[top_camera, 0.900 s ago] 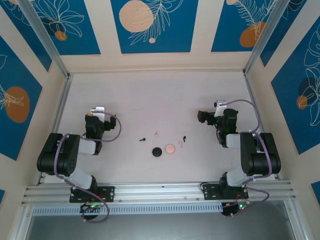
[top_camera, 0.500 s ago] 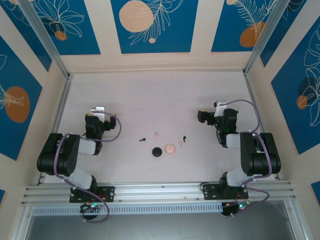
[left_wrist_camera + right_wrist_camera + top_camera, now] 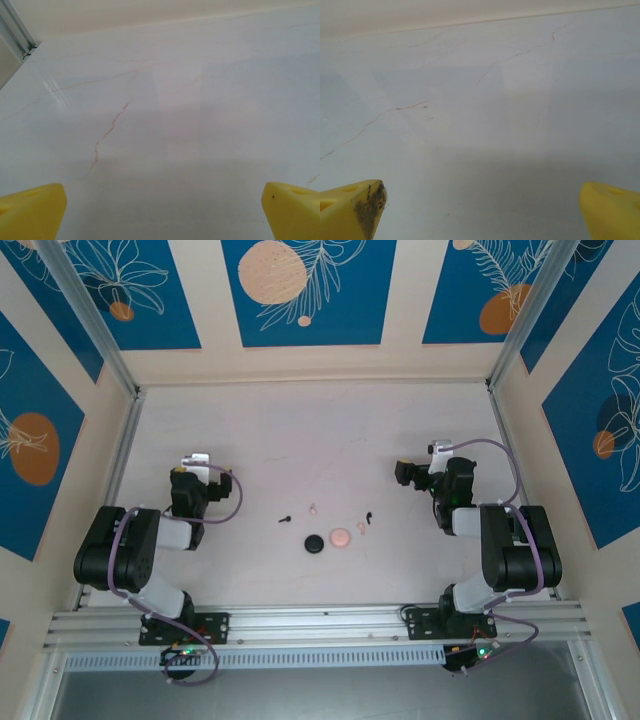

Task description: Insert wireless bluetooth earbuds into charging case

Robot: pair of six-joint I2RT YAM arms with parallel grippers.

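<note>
Four earbuds (image 3: pixel 285 519) (two black) lie loose near two cases (image 3: pixel 341 537).

Left arm (image 3: pixel 120 545) at 8 o'clock and right arm (image 3: pixel 515 545) at 4 o'clock sit folded at the elbow, left gripper (image 3: pixel 162 212) and right gripper (image 3: pixel 482 210) each with jaws spread wide, yellow fingertips (image 3: pixel 30 210) well apart.

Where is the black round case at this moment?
In the top view, the black case lies on the near half of the table, just left of the pink case.
</note>
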